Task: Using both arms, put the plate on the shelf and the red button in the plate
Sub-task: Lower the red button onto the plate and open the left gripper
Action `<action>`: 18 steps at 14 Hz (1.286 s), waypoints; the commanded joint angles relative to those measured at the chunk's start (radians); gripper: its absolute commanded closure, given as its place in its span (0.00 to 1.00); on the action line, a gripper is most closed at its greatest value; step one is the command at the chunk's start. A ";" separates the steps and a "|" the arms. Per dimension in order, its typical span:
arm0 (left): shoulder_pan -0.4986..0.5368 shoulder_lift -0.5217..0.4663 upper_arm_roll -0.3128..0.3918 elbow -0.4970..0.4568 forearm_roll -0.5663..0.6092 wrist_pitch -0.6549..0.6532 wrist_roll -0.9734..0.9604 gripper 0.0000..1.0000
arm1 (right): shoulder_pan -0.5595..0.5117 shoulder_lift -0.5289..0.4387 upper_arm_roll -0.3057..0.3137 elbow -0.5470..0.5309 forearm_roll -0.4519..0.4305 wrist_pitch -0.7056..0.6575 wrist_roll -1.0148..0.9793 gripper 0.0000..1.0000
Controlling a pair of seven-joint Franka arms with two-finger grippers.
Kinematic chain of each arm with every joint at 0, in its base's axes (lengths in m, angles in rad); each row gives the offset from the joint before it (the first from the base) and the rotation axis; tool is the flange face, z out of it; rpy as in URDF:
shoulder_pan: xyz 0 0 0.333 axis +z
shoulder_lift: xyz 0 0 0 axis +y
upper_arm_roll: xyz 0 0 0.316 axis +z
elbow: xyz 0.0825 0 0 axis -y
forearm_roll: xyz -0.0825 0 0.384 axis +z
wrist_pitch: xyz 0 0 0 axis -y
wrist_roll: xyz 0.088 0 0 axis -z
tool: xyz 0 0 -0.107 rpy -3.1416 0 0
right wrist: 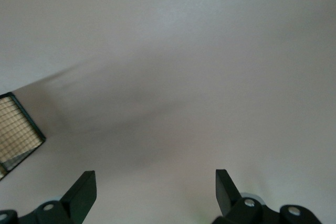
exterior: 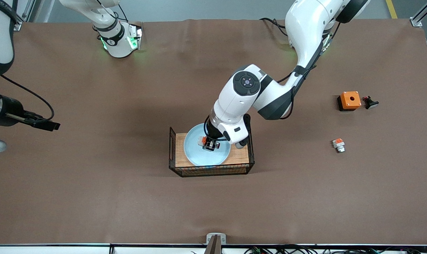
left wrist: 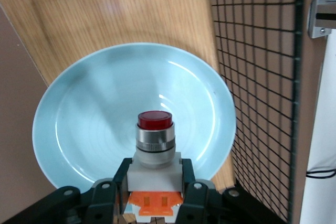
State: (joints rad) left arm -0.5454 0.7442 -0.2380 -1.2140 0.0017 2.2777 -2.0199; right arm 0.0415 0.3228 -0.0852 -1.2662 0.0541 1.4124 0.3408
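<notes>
The pale blue plate [exterior: 199, 157] lies on the wooden floor of a black wire basket [exterior: 171, 150] at the middle of the table. My left gripper [exterior: 210, 145] is just over the plate and is shut on the red button [exterior: 202, 141]. In the left wrist view the fingers [left wrist: 122, 174] clamp the red button's [left wrist: 155, 140] white body, its dark red cap pointing out over the plate [left wrist: 89, 108]; my left gripper [left wrist: 156, 170] hides the plate's rim below it. My right gripper [exterior: 54, 125] waits open and empty over bare table at the right arm's end; it is also open in its wrist view [right wrist: 156, 187].
An orange box with a hole [exterior: 349, 100], a small black part [exterior: 370, 103] beside it and a white-and-orange piece [exterior: 338, 144] lie toward the left arm's end. The basket's mesh wall [left wrist: 257, 103] rises close beside the plate. A basket corner [right wrist: 16, 129] shows in the right wrist view.
</notes>
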 commanded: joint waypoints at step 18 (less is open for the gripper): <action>-0.045 -0.014 0.092 0.024 0.000 0.039 -0.002 0.00 | -0.045 -0.025 0.016 -0.006 -0.076 0.017 -0.281 0.00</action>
State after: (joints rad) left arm -0.5889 0.7761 -0.1570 -1.1843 0.0017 2.3385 -2.0199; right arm 0.0141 0.3193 -0.0815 -1.2676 -0.0195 1.4291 0.0689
